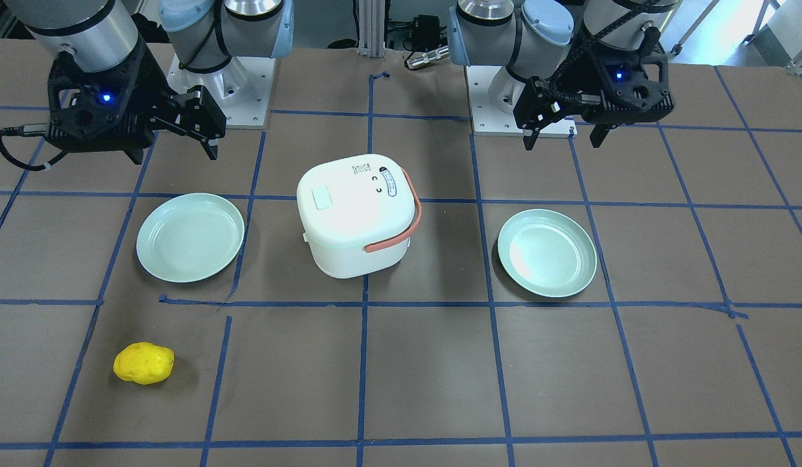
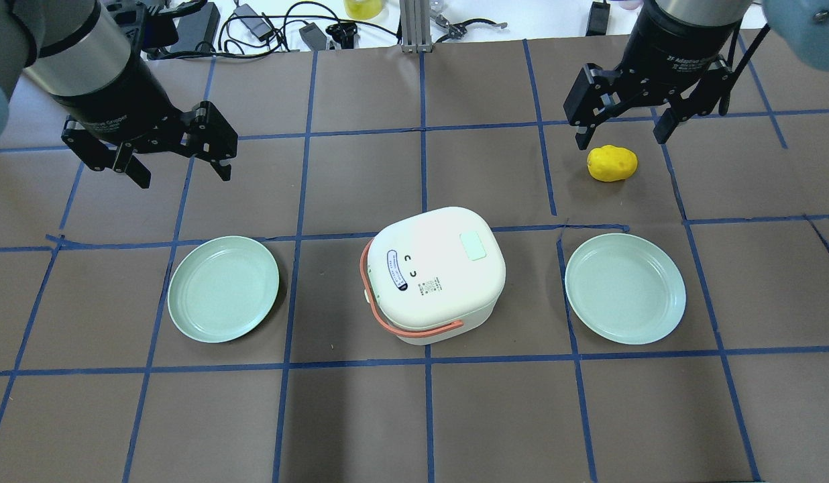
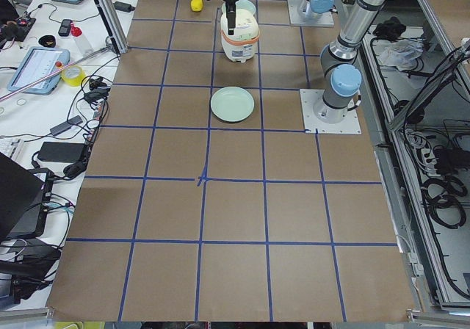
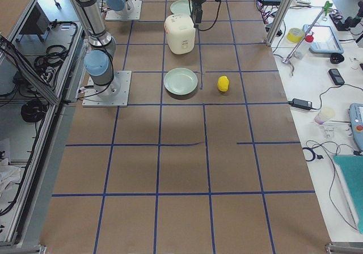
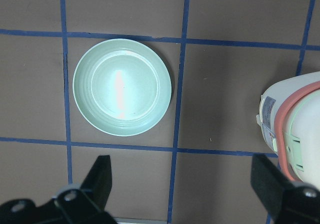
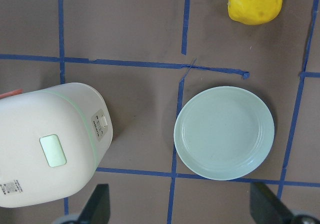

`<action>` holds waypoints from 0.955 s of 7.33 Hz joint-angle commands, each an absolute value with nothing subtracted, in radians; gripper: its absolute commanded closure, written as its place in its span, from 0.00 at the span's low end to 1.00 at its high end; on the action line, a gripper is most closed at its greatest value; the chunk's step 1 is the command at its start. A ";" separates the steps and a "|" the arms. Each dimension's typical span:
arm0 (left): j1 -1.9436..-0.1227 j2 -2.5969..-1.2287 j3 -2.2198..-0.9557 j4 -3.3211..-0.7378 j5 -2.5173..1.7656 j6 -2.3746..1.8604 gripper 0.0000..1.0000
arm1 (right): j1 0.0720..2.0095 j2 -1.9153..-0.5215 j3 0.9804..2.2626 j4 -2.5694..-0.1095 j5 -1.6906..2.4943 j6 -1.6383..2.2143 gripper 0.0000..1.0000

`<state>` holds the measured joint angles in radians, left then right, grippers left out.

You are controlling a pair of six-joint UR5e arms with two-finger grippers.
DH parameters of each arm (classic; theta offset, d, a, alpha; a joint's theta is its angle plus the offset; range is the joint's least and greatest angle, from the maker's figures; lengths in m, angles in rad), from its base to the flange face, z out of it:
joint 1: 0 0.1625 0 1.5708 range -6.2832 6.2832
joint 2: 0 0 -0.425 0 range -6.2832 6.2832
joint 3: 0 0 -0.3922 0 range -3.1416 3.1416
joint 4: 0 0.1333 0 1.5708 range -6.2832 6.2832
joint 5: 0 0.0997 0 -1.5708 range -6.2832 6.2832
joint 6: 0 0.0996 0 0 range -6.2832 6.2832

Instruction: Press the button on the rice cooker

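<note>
Sitting cropped in wrist views, cooker (image 6: pixel 30 114), button (image 6: pixel 53 150) unobscured

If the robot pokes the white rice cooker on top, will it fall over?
Probably not. The rice cooker looks squat and wide, sitting flat on the table, so a downward poke should keep it planted. Its button sits off-centre near one edge, so it might rock a little.

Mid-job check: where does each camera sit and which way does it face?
Front-facing: across the table, facing the robot; left gripper, right gripper.
Overhead: behind the robot, looking down; both grippers.
Exterior left: table end, looking along; left arm nearest.
Exterior right: opposite end; right arm nearest.
Left wrist: down on left plate; own fingertips.
Right wrist: down on button, right plate, potato.
All share the rice cooker.
</note>
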<state>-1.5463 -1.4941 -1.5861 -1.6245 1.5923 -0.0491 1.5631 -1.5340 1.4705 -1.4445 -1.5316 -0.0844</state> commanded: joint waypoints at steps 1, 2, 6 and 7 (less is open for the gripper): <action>-1.546 -1.494 -1.586 -1.624 1.592 -0.049 0.00 | 1.563 -1.529 1.480 -1.453 -1.532 -0.092 0.00; -1.546 -1.494 -1.586 -1.624 1.592 -0.049 0.00 | 1.563 -1.534 1.476 -1.451 -1.549 -0.087 0.00; -1.546 -1.494 -1.586 -1.624 1.592 -0.049 0.00 | 1.603 -1.532 1.480 -1.454 -1.525 -0.025 0.73; -1.546 -1.494 -1.586 -1.624 1.592 -0.049 0.00 | 1.665 -1.520 1.485 -1.463 -1.525 -0.008 0.90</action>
